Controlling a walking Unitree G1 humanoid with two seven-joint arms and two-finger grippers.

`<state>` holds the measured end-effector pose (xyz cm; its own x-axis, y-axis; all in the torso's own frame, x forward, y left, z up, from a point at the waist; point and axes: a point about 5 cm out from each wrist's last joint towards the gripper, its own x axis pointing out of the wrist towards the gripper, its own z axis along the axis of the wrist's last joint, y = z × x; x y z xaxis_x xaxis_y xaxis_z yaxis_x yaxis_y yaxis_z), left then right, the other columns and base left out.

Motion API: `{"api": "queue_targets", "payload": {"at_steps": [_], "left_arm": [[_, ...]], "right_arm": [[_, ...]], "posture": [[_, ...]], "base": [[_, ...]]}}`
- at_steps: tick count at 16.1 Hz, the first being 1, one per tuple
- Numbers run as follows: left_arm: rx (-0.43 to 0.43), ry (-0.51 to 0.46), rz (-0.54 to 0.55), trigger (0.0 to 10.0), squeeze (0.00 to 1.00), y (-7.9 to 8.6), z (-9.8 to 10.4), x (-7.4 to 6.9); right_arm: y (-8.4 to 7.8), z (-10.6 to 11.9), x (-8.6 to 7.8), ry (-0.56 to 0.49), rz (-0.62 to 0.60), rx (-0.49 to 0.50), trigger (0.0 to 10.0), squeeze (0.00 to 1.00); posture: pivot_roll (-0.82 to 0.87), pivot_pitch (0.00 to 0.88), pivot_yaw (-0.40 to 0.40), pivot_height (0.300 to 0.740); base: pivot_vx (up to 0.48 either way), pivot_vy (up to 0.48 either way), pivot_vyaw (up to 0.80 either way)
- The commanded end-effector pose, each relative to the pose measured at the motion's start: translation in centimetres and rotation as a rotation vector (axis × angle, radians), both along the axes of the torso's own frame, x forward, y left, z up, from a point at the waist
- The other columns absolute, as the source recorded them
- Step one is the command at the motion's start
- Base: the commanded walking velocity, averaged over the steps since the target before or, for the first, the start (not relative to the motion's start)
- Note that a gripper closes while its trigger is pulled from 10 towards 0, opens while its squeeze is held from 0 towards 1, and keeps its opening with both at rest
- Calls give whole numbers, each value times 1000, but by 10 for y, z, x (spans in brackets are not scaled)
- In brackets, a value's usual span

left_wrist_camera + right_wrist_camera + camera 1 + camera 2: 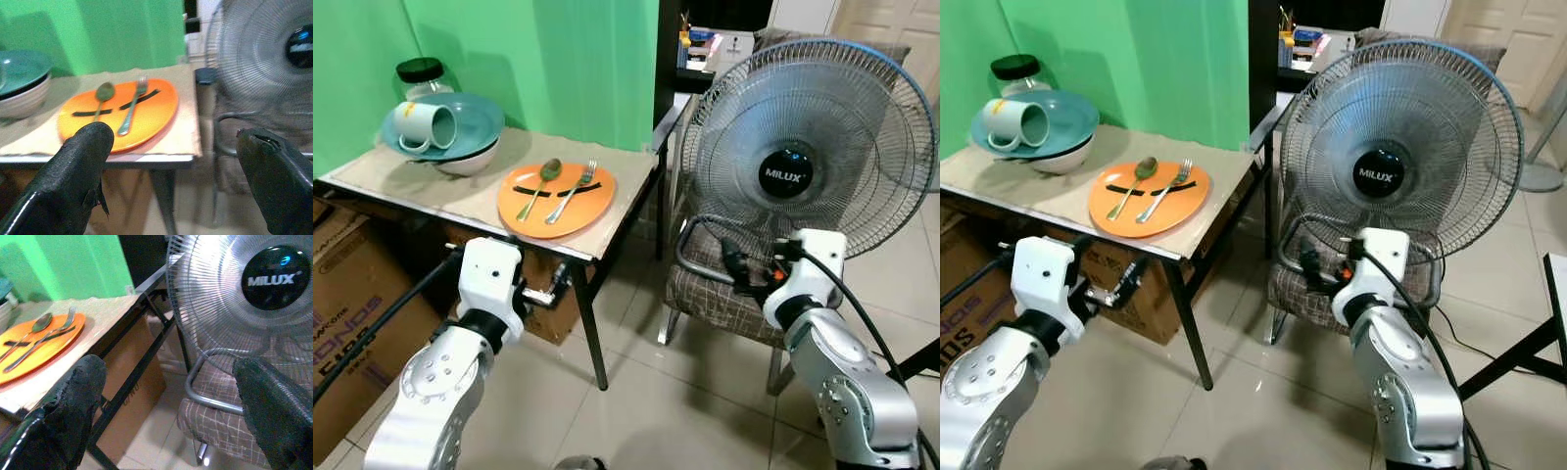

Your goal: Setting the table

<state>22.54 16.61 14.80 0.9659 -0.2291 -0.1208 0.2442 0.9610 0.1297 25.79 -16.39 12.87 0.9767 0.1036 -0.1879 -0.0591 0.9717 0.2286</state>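
While both pincers gape empty, the fan hub reads "MILUX".

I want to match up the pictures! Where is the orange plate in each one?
Left eye view: the orange plate lies left of centre, at the table's near corner.
Right eye view: plate further left, same corner.
Left wrist view: plate in the middle, above the left claw's open fingers.
Right wrist view: plate at the left edge.
Shared landmark: the fork and spoon lying on it.
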Motion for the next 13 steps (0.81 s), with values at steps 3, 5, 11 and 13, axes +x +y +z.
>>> {"api": "queue_targets", "payload": {"at_steps": [3,5,11,13], "left_arm": [[19,-16,13,10000,0,-3,1,6],[28,-21,13,10000,0,-2,1,8],[43,-23,7,10000,0,4,2,7],[20,-21,31,10000,0,3,2,6]], "right_arm": [[0,10,6,-37,-18,15,10000,0],[5,8,5,-37,-14,7,10000,0],[13,9,7,-43,31,14,10000,0],[15,11,8,-54,77,-3,10000,0]], "posture": [[101,0,26,740],[100,0,29,740],[104,0,35,740],[108,0,30,740]], "base": [[0,453,-156],[0,458,-800],[0,379,-267],[0,0,0]]}}
